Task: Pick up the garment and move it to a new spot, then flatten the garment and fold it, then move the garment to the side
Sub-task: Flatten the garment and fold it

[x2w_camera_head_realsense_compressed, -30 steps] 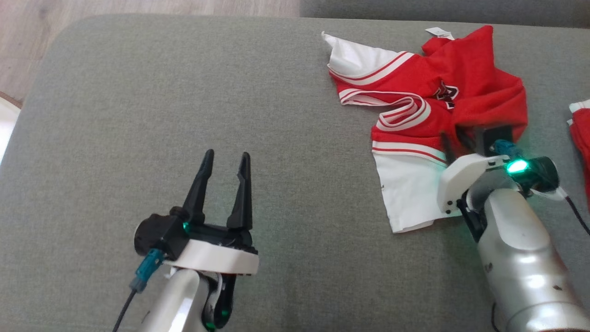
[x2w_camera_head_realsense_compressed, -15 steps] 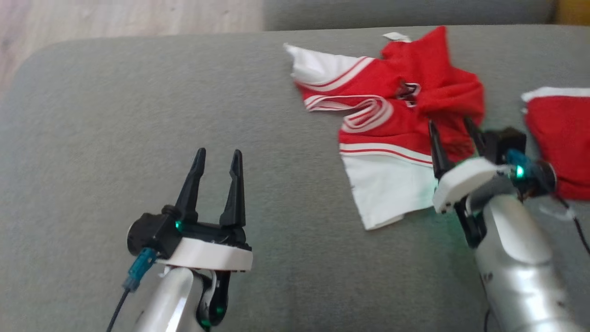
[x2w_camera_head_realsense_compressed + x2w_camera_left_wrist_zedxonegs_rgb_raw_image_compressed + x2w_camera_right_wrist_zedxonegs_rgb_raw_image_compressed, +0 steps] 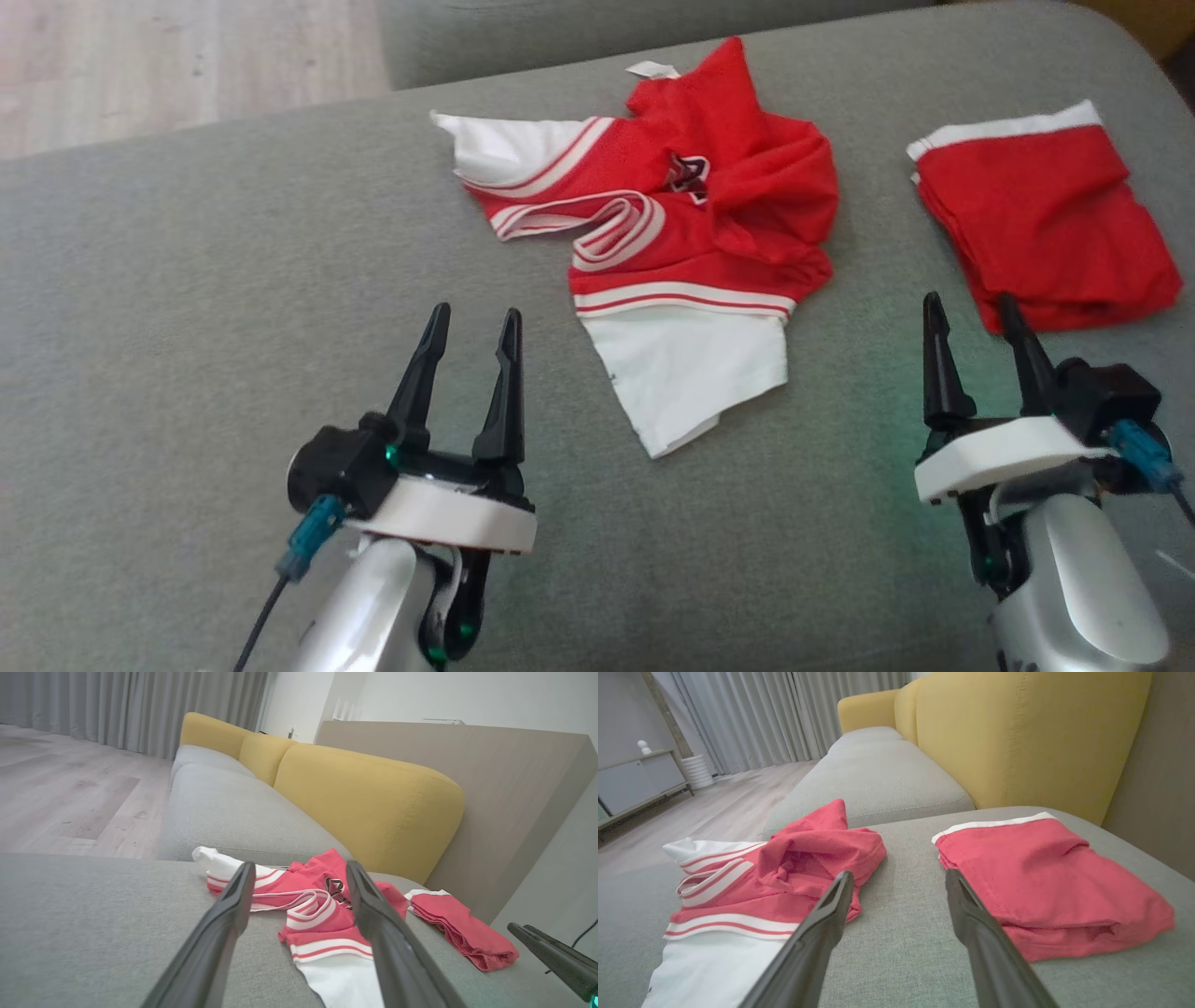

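Note:
The garment, a crumpled red and white jersey [image 3: 691, 233], lies bunched on the grey sofa cushion [image 3: 187, 280], with a white panel [image 3: 686, 373] spread toward me. My left gripper [image 3: 475, 313] stands open above the cushion, to the jersey's near left, holding nothing. My right gripper [image 3: 967, 301] is open too, to the near right of the jersey and apart from it. The left wrist view looks along the left gripper [image 3: 300, 865] at the jersey [image 3: 322, 905]. In the right wrist view the right gripper [image 3: 899, 874] points at bare cushion between the jersey [image 3: 808, 868] and a folded garment.
A folded red garment [image 3: 1036, 224] with a white band lies at the right of the cushion, just beyond my right fingers. Yellow backrests [image 3: 1017, 732] rise behind the sofa. Wooden floor [image 3: 140, 65] lies past the cushion's far left edge.
My right gripper has opened, let go of the jersey's edge and drawn back from it. The head camera has swung right, bringing the folded garment into view. The left gripper stays open.

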### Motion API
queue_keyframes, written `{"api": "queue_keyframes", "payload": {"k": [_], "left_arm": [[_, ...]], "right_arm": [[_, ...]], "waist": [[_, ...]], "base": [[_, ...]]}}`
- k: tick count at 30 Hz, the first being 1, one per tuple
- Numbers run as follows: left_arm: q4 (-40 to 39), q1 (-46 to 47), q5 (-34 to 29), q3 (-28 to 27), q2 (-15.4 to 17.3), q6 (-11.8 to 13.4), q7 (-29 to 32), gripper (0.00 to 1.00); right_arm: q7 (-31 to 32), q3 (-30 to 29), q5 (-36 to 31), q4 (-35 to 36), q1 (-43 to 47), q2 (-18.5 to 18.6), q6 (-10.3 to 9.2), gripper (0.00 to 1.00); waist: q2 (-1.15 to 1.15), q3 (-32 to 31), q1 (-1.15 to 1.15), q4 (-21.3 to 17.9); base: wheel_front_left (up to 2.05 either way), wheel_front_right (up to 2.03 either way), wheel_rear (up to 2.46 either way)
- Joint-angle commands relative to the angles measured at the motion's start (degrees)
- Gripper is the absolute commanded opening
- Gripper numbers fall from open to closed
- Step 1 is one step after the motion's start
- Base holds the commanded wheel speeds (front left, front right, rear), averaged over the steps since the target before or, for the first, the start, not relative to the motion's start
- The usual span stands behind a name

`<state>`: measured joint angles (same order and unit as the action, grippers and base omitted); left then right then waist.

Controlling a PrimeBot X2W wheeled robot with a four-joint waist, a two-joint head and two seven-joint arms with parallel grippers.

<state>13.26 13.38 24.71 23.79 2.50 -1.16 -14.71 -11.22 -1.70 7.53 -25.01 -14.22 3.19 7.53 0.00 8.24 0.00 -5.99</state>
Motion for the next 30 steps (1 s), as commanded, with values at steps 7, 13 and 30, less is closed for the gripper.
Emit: {"api": "queue_keyframes", "payload": {"k": [7, 13, 30], "left_arm": [[2.5, 4.9, -0.2, 0.1, 0.4, 0.3, -0.3, 1.00], [10.9, 8.5, 0.4, 7.0, 0.4, -0.1, 5.5, 1.00], [23.4, 15.9, 6.4, 21.0, 0.4, 5.2, 19.7, 1.00]], "right_arm": [[-0.7, 2.0, 1.7, 6.7, -1.0, -0.3, -0.04, 1.00], [-0.6, 2.0, 2.4, 7.5, -1.0, -0.3, -0.04, 1.00], [-2.5, 3.2, 4.7, 5.6, -2.1, -0.3, -0.04, 1.00]], "waist": [[0.00, 1.9, 0.00, -2.3], [0.00, 2.3, 0.00, -3.4], [0.00, 4.0, 0.00, -7.8]], "base": [[0.00, 0.00, 0.00], [0.00, 0.00, 0.00], [0.00, 0.00, 0.00]]}}
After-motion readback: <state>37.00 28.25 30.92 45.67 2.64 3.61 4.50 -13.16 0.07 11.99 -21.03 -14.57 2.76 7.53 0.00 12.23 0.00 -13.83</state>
